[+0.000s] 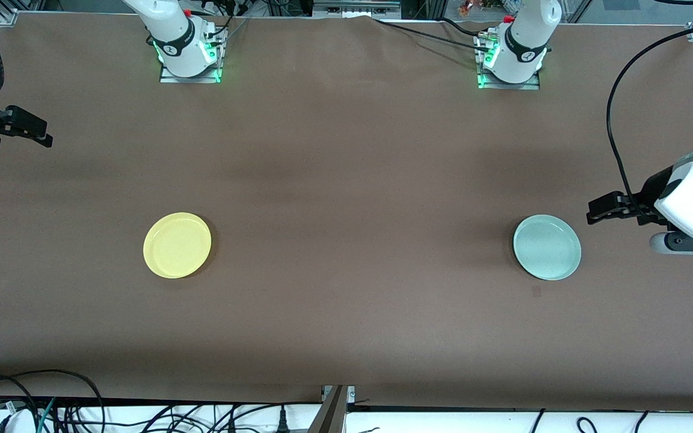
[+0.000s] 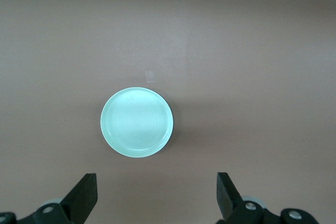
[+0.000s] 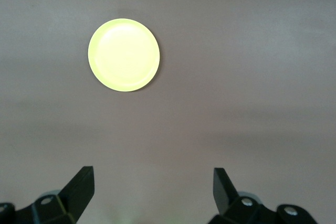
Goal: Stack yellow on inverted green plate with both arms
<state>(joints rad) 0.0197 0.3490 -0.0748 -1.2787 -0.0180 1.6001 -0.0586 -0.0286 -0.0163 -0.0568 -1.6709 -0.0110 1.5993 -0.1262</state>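
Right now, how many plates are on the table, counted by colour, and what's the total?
Yellow plate: 1, toward the right arm's end of the table
Pale green plate: 1, toward the left arm's end of the table
Total: 2 plates, lying apart on the brown table, neither one held.

counted: yellow plate x1 | green plate x1 | arms x2 | hands x2 | desk x1
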